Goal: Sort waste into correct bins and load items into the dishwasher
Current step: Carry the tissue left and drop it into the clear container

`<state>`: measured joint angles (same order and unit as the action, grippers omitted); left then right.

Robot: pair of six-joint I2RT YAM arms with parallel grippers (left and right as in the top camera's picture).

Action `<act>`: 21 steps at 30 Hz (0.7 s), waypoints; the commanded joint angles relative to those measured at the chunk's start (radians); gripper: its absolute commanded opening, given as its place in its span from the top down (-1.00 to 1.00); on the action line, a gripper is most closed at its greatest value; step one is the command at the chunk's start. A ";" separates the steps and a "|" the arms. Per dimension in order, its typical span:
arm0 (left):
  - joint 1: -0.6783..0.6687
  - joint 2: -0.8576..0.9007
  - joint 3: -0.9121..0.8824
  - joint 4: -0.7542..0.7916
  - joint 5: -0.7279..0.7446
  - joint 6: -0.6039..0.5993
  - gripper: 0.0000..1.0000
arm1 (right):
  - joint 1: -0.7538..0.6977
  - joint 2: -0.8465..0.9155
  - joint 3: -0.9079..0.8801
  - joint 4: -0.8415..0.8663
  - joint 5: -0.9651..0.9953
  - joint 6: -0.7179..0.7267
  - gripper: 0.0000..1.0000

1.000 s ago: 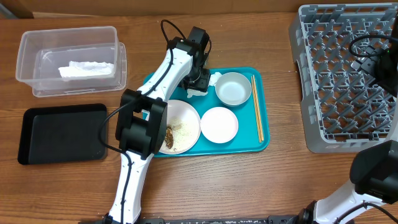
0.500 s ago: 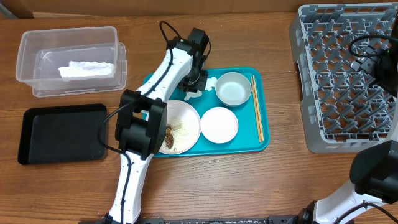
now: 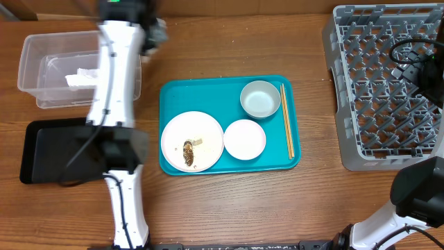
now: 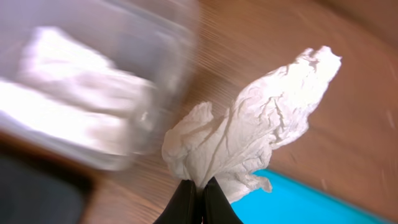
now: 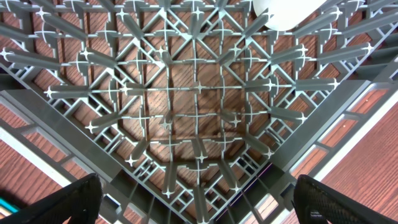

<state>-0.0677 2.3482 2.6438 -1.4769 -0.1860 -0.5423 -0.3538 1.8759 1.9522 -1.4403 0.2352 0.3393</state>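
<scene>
The left claw (image 4: 198,186) has its fingers pressed together on the lower tip of a crumpled white napkin (image 4: 249,134). In the left wrist view the paper fans upward and to the right from that pinch point. From overhead the claw is blurred in the upper left of the frame. It holds the napkin above the bare table (image 3: 229,42), just beside the upper right corner of the clear tub (image 3: 35,48). I cannot tell whether the paper overlaps the tub's rim. A second napkin (image 3: 87,76) lies inside the tub. The black tray (image 3: 41,149) sits below the tub, near the left edge of the frame.

The teal tray (image 3: 173,94) lies in the middle of the overhead view, well apart from the left claw. On it are:
- the large white plate (image 3: 205,132) at lower left, carrying a brown scrap (image 3: 188,149)
- the smaller dish (image 3: 244,139) just beside the plate
- the grey-green bowl (image 3: 260,98) at upper right
- the chopsticks (image 3: 286,128) laid along the right edge

The grey dish rack (image 3: 374,90) fills the right side of the overhead view. The right claw (image 5: 198,180) hangs above the rack's peg grid with its fingers wide apart and nothing between them.
</scene>
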 commanded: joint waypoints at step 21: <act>0.316 -0.014 -0.019 -0.033 -0.027 -0.259 -0.19 | -0.001 -0.011 -0.001 0.003 0.002 0.002 -0.99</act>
<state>0.2466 2.3356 2.6324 -1.5112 -0.2104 -0.7876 -0.3534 1.8759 1.9522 -1.4406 0.2356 0.3393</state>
